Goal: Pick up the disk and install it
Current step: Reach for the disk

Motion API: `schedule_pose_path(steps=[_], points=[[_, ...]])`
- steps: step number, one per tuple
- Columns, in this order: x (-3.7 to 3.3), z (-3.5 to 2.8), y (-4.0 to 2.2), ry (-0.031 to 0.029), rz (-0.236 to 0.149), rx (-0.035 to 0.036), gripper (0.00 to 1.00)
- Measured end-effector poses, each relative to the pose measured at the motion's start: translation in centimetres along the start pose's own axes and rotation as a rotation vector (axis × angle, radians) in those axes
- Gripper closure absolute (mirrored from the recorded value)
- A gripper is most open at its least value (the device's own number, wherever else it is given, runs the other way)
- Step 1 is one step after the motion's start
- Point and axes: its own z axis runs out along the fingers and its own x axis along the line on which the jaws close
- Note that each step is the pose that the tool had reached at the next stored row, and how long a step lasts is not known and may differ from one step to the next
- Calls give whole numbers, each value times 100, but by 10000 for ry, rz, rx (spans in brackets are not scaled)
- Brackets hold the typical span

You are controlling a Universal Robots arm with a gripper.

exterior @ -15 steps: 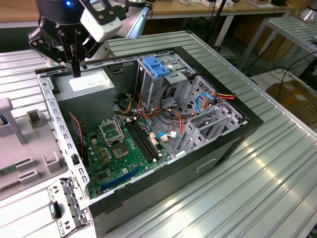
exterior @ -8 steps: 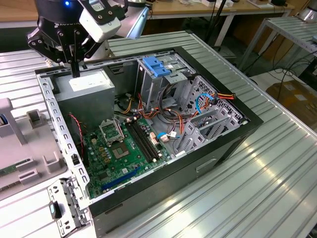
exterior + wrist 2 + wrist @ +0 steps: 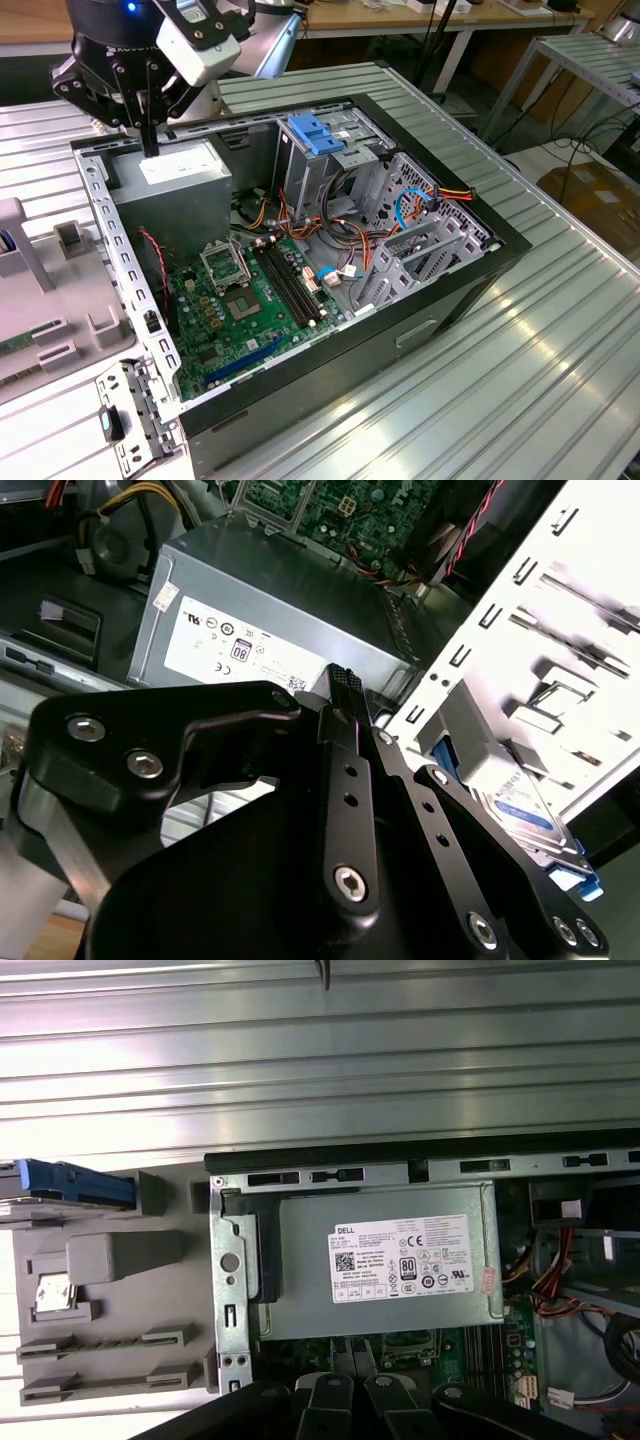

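Black gripper (image 3: 149, 148), upper left in the exterior view, jaws closed (empty), should open fully before straddling the blue-framed silver disk (image 3: 510, 805).

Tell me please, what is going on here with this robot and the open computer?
A single robot arm is working over an open computer case. Its gripper hangs just above the power supply at one corner of the case, shut and holding nothing. The disk, in its blue carrier, lies outside the case at the grey fixture beside it, with nothing touching it. The pick-up has not yet been done.
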Motion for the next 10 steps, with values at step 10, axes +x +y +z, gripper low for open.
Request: schedule_pose_path(steps=[10], points=[[43, -1, -3, 0, 0, 0, 89]])
